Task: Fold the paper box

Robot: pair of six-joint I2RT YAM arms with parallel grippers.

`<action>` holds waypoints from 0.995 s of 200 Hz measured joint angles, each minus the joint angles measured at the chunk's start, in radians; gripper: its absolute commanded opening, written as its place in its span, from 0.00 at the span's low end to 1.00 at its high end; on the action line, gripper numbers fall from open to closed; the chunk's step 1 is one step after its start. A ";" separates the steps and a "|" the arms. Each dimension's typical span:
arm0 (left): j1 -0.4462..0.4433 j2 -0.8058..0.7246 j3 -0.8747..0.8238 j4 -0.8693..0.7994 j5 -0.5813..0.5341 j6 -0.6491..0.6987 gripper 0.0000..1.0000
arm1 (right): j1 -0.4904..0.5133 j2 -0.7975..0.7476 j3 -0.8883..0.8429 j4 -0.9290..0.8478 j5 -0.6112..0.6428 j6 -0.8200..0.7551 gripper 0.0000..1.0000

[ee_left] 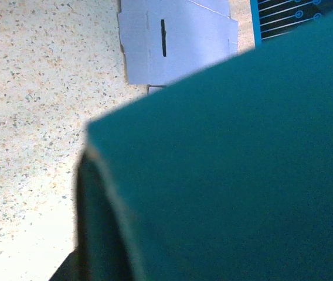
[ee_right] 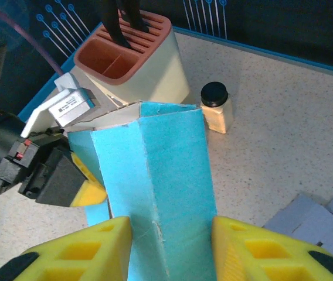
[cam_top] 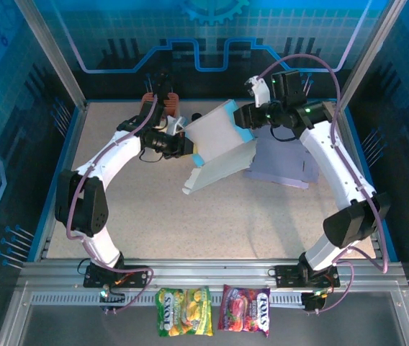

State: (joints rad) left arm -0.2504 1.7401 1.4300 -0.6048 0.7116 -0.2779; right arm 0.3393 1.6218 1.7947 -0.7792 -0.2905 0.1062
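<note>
while the left arm holds the paper box up over the far half of the table, i see it tilted, with pale panels turned toward the overhead camera and a blue strip along its lower left edge. the left gripper meets the box's left side with its jaws together, pinching a thin panel; from its own wrist camera a blurred teal face of the box covers most of the frame. the right gripper comes in from the far right side, and on its wrist camera the two yellow fingers are on either side of a folded blue panel, but it is not yet clamped on the box. a flat lavender cardboard sheet lies on the table under and beside the right arm, toward the right edge, apart from the raised box. near the far edge, left of centre, a cream holder with a reddish slotted top stands upright, with a small black-lidded jar just beside it. two snack packets lie side by side on the metal frame in front of the near edge, between the arm bases.
</note>
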 measured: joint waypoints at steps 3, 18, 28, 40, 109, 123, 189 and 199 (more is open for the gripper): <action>0.000 0.000 0.000 -0.001 0.000 0.000 0.00 | 0.002 0.000 0.001 -0.002 0.005 -0.002 0.39; 0.000 0.000 0.000 -0.006 0.000 0.002 0.00 | 0.014 0.002 0.006 -0.018 0.050 -0.019 0.37; 0.000 0.000 0.000 -0.011 0.000 0.008 0.00 | 0.023 0.008 0.018 -0.033 0.082 -0.030 0.37; 0.000 0.000 0.000 -0.016 0.000 0.014 0.00 | 0.042 0.023 0.041 -0.052 0.129 -0.045 0.37; 0.003 0.000 0.000 -0.043 -0.018 0.024 0.00 | 0.145 0.095 0.110 -0.116 0.461 -0.106 0.23; 0.003 0.000 0.004 -0.045 -0.019 0.026 0.00 | 0.152 0.102 0.114 -0.122 0.507 -0.106 0.18; 0.003 0.000 0.010 -0.052 -0.025 0.027 0.00 | 0.196 0.126 0.134 -0.137 0.669 -0.112 0.00; 0.003 0.000 0.013 -0.056 -0.028 0.027 0.00 | 0.204 0.136 0.145 -0.146 0.692 -0.111 0.02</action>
State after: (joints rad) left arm -0.2478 1.7397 1.4433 -0.6605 0.6838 -0.2512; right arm 0.5434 1.7580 1.9392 -0.9249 0.4011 -0.0048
